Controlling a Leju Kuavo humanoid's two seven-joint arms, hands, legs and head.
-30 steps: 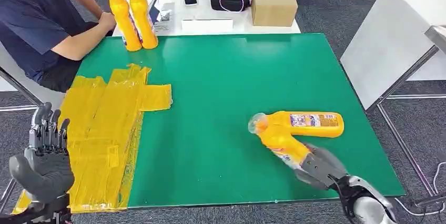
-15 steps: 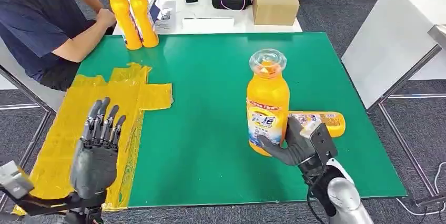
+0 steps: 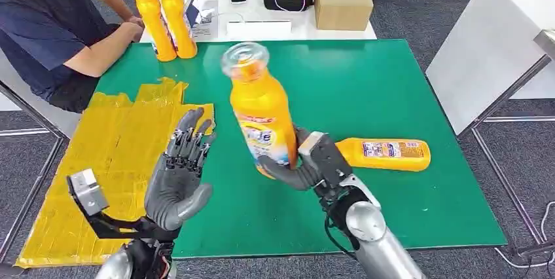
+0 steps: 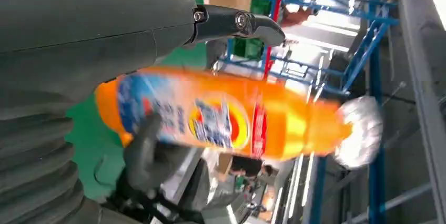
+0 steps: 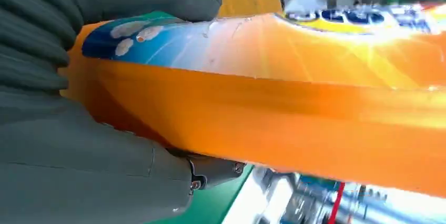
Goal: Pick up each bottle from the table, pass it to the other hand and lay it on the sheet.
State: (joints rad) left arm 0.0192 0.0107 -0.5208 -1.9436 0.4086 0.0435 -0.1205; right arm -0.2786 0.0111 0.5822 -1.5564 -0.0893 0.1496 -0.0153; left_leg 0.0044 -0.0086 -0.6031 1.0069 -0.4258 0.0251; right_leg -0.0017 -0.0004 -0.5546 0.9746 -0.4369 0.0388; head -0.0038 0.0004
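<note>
My right hand (image 3: pixel 307 166) grips the lower part of an orange bottle (image 3: pixel 260 112) and holds it nearly upright above the green table (image 3: pixel 366 76), its clear cap tilted a little left. The right wrist view shows the same bottle (image 5: pixel 294 98) close up with the hand (image 5: pixel 68 103) wrapped around it. My left hand (image 3: pixel 180 174) is raised with fingers spread, palm facing the bottle (image 4: pixel 226 119), a short gap away. A second orange bottle (image 3: pixel 386 153) lies on its side on the table to the right. The yellow sheet (image 3: pixel 111 161) covers the table's left part.
Two more orange bottles (image 3: pixel 162 18) stand at the table's far left corner, beside a seated person's arm (image 3: pixel 98 50). A white table (image 3: pixel 262 4) behind carries a cardboard box (image 3: pixel 342 2), a black bag and a phone. Another white table (image 3: pixel 491 43) stands to the right.
My right hand has carried the bottle left and higher, toward the table's middle. My left hand has moved right, closing the gap to the bottle.
</note>
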